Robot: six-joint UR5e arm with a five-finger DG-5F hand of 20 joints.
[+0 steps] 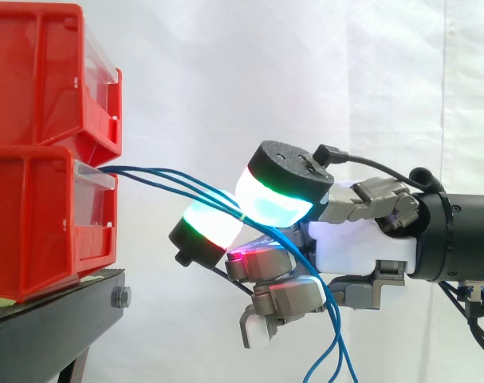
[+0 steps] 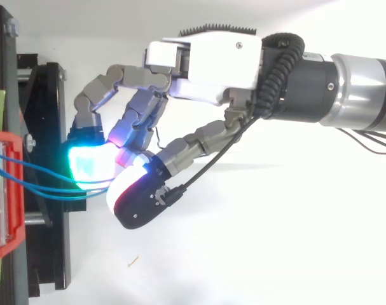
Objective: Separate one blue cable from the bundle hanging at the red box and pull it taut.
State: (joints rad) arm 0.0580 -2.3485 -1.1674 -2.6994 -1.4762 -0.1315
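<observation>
Three thin blue cables (image 1: pixel 166 177) leave the front of the lower red bin (image 1: pixel 34 223) and run right, sagging slightly. My hand (image 1: pixel 361 243) comes in from the right with its fingers curled. Two glowing fingertips (image 1: pixel 273 199) pinch the cables between them about a hand's width from the bin. I cannot tell whether one strand or all are held. Past the pinch the cables loop over the curled fingers and hang down at the view's bottom. From above, the hand (image 2: pixel 205 63) holds the blue cables (image 2: pixel 40 176) just right of the red bin (image 2: pixel 5 190).
A second red bin (image 1: pixel 34 72) is stacked on the lower one. Both rest on a black stand (image 1: pixel 50 319) at the left, whose frame (image 2: pixel 43 127) reaches under the fingertips in the top view. A white curtain hangs behind.
</observation>
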